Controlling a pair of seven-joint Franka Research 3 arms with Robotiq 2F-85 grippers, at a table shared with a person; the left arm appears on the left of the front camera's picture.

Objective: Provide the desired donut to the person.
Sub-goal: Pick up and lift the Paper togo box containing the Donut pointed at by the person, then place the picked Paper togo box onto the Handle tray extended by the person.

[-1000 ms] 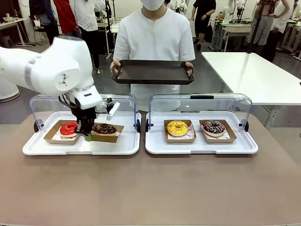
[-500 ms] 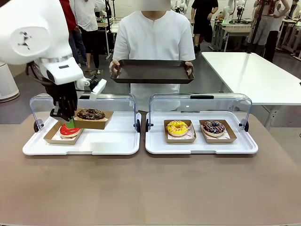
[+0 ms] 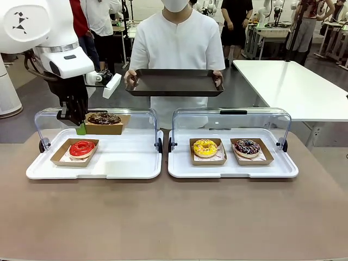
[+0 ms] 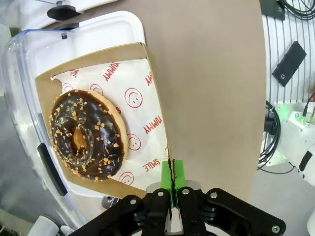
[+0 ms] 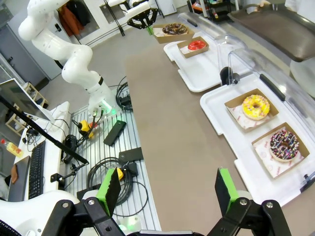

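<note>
Over the white tray (image 3: 119,160), left fingers (image 3: 81,129) pinch the donut box (image 3: 103,130)'s edge.

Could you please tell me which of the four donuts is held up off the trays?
The nut-topped chocolate donut, whose cardboard box the left gripper pinches; the red donut, yellow donut and sprinkled donut rest in white trays.

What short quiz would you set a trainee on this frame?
1. True or false: the left jaws pinch the chocolate donut's box, holding it above the left tray.
2. How many donuts sit in the right tray?
3. The person holds: (a) a dark tray, (b) a cup, (c) nothing?
Key: 1 true; 2 two; 3 a.
</note>
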